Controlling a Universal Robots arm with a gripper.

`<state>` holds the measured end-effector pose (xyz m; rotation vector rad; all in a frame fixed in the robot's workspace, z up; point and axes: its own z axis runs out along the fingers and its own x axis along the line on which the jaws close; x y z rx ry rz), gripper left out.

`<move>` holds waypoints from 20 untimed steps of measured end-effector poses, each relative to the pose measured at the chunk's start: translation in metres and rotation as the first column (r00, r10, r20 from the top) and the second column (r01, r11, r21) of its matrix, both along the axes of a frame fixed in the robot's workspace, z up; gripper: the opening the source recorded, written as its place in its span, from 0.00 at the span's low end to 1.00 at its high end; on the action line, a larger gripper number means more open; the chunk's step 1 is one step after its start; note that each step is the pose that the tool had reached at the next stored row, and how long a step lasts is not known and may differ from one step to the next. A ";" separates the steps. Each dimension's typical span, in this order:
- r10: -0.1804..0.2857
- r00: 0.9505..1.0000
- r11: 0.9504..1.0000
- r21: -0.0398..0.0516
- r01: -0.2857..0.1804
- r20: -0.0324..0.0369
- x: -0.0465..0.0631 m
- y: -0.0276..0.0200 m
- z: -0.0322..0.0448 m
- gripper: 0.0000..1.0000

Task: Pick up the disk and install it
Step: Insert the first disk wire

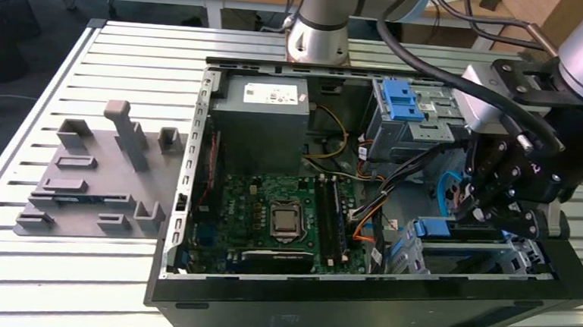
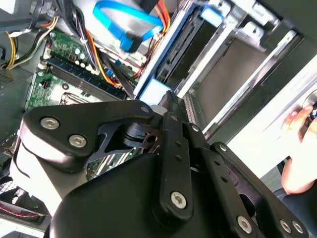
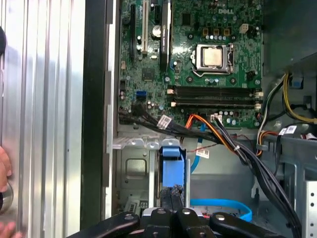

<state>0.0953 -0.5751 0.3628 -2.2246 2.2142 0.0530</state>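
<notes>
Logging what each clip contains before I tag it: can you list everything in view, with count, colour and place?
table: one, silver, slatted, under everything
fixture: one, grey, on the table, to the exterior view's left of the case
case: one, black, open, mid-table
board: one, green, on the case floor
grey box: one, inside the case, at the end nearest the arm's base
cage: one, silver with a blue latch, to the exterior view's right of the grey box
cables: several, black, orange, blue and yellow, between board and bays
disk: one, blue frame showing, in a bay
hand: one, a person's, outside the case wall
arm: one, silver and black, based beyond the case
tool: one, black, shut, tip at the disk's frame
</notes>
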 end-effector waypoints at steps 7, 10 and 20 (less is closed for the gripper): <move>-0.002 1.000 1.000 0.000 0.002 -0.001 0.016 0.0002 -0.0004 0.12; -0.010 1.000 1.000 0.000 0.010 -0.001 0.020 0.0012 -0.0007 0.12; -0.026 1.000 1.000 0.000 0.026 -0.002 0.035 0.0064 -0.0015 0.12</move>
